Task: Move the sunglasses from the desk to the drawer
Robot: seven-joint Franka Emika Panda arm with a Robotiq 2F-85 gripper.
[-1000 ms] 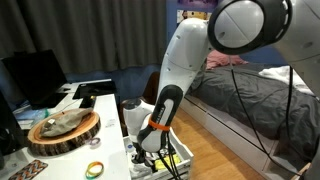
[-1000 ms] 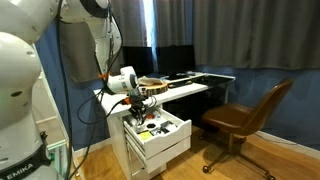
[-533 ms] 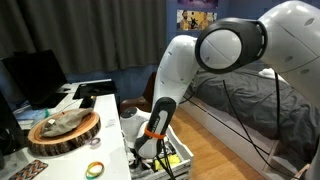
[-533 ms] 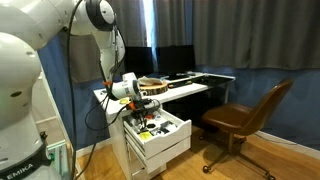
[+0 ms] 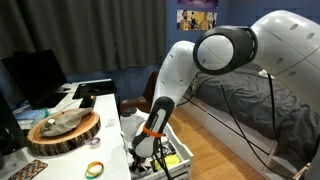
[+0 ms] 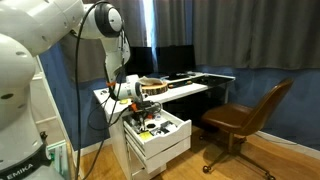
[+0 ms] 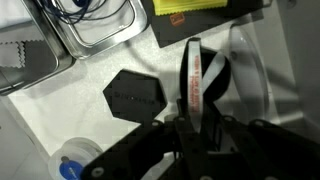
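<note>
Currently hanging low over the open drawer (image 6: 172,137), lower centre of both exterior views, beside the desk (image 6: 192,88): gripper (image 5: 143,160), dark in wrist view, spread slightly open.

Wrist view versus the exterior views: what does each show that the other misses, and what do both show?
Wrist only: a metal tray holding cables. Exterior only: the brown chair, the bed, the wooden slab on the desk. Both: the gripper down in the open drawer, a yellow item, a flat black piece.
</note>
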